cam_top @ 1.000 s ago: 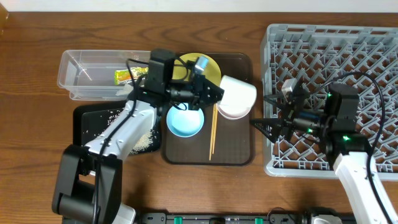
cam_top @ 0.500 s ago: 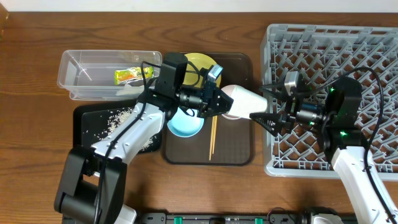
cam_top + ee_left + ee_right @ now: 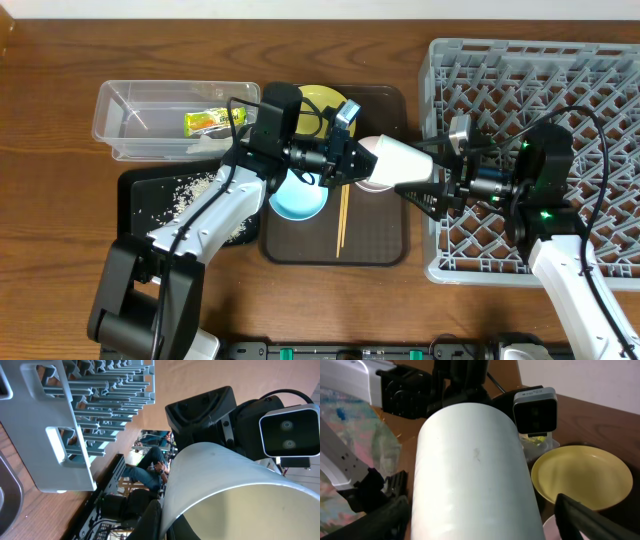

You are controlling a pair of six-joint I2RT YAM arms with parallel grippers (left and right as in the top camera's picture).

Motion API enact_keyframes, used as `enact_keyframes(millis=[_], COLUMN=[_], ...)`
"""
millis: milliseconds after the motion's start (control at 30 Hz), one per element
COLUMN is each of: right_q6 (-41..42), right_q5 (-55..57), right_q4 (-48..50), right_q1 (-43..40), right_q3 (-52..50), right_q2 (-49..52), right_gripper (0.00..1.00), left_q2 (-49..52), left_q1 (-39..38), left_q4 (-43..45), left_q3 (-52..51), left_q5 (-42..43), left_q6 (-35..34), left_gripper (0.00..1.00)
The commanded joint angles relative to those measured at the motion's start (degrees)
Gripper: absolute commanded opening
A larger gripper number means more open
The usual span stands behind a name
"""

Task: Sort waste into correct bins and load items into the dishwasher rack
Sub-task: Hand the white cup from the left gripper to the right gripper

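Wooden table (image 3: pixel 60 150), seen from overhead, with four containers resting directly on its surface. Rear left: a clear plastic tub (image 3: pixel 150 105), long side parallel to the table's back edge. Just in front of it: a shallow black tray (image 3: pixel 135 215), its rear edge close against the tub's front wall. Centre: a dark brown serving tray (image 3: pixel 375 235), its left edge meeting the black tray's right edge. Right: a large grey rack (image 3: pixel 520 47) of open lattice, standing just beside the serving tray with a narrow strip of bare wood between them.
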Motion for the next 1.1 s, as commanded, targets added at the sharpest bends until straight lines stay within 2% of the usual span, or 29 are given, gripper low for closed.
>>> enact_keyframes(millis=[0, 467, 600, 667, 733, 867, 1067], right_q6=[0.5, 0.5, 0.5, 0.5, 0.6, 0.6, 0.6], right_q5=[-0.4, -0.4, -0.4, -0.3, 0.6, 8.2, 18.8], right_q4=[0.1, 0.1, 0.1, -0.1, -0.7, -5.2, -11.1], right_q1=[0.7, 0.7, 0.7, 0.7, 0.7, 0.7, 0.6], right_q3=[0.9, 0.9, 0.9, 0.9, 0.9, 0.9, 0.9], right_q2=[0.2, 0.2, 0.2, 0.2, 0.2, 0.2, 0.0], right_gripper=[0.86, 0.66, 0.63, 0.61, 0.6, 0.53, 0.46], left_q2=[-0.2, -0.2, -0.2, -0.2, -0.2, -0.2, -0.2], left_q1=[-0.3, -0.2, -0.2, -0.2, -0.2, -0.2, 0.4], left_q4=[0.2, 0.3, 0.3, 0.2, 0.2, -2.4, -15.0], left_q3=[0.4, 0.4, 0.4, 0.4, 0.4, 0.4, 0.4], left_q5=[1.4, 1.4, 0.4, 0.0, -0.8, -6.2, -23.1], left_q6=[-0.7, -1.1, 0.0, 2.1, 5.2, 13.1, 24.9], left_gripper=[0.06, 0.07, 0.13, 0.17, 0.27, 0.38, 0.4])
